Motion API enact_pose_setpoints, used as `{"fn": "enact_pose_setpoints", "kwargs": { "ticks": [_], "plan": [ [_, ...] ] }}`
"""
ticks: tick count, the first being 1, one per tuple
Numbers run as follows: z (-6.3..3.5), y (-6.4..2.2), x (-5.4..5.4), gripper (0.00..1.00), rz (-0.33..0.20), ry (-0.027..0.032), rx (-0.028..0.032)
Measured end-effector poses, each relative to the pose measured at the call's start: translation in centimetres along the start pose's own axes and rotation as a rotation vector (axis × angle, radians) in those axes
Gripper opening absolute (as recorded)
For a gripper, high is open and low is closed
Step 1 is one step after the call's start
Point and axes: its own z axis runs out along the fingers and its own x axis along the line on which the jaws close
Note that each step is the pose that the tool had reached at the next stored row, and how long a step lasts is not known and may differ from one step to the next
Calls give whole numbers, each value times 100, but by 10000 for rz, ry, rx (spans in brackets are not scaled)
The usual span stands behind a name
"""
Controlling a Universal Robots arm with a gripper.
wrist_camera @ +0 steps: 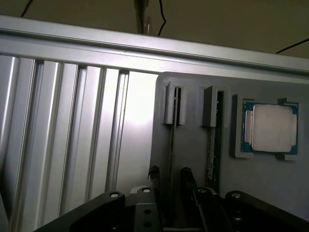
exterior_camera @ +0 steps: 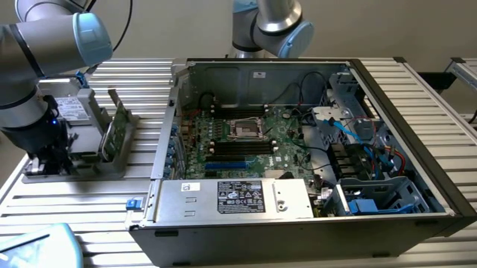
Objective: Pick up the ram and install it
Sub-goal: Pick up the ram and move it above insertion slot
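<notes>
While the gripper [wrist_camera: 170, 173] is hanging low over the grey holder [wrist_camera: 193, 125] at the exterior view's left, about mid-height in that frame, its fingers [wrist_camera: 188, 180] are standing spread, one on each side of the ram [wrist_camera: 172, 145]. A sliver of gap is showing on both sides, so nothing is being pinched. The ram is sitting upright and edge-on in the holder's slot, its far end running between two guide posts [wrist_camera: 174, 104].

Risks, as judged:
- If the fingers are closing off-centre, one pad is likely pushing the thin board sideways against the slot wall before the other arrives, bending it.
- If the lift is leaning at all, the far end is liable to be binding between the guide posts.
- A second card [wrist_camera: 211, 154] is standing in the adjoining slot, just beside the nearer finger. Any sideways drift is risking a knock there.
- The processor chip [wrist_camera: 271, 128] is lying flat in its recess beyond that card, well apart from the fingers.

Edges and room:
- The slatted table [wrist_camera: 72, 145] is lying open on the ram's other side.
- The computer case [exterior_camera: 165, 139] is presenting a raised side wall near the holder, toward the exterior view's centre.
- A second arm [exterior_camera: 272, 25] is looming at that frame's top centre.
- Cables are crowding the motherboard [exterior_camera: 283, 151] toward the right.
</notes>
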Motion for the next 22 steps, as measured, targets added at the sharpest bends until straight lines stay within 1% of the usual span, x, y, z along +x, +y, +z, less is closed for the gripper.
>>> {"fn": "enact_pose_setpoints", "kwargs": {
  "ticks": [1, 3, 4, 22],
  "plan": [
    [0, 0, 0, 32, 0, 0, 0],
    [0, 0, 0, 18, 0, -1, 0],
    [0, 0, 0, 14, 0, -1, 0],
    [3, 0, 0, 14, 1, 4, -10]
  ]
}}
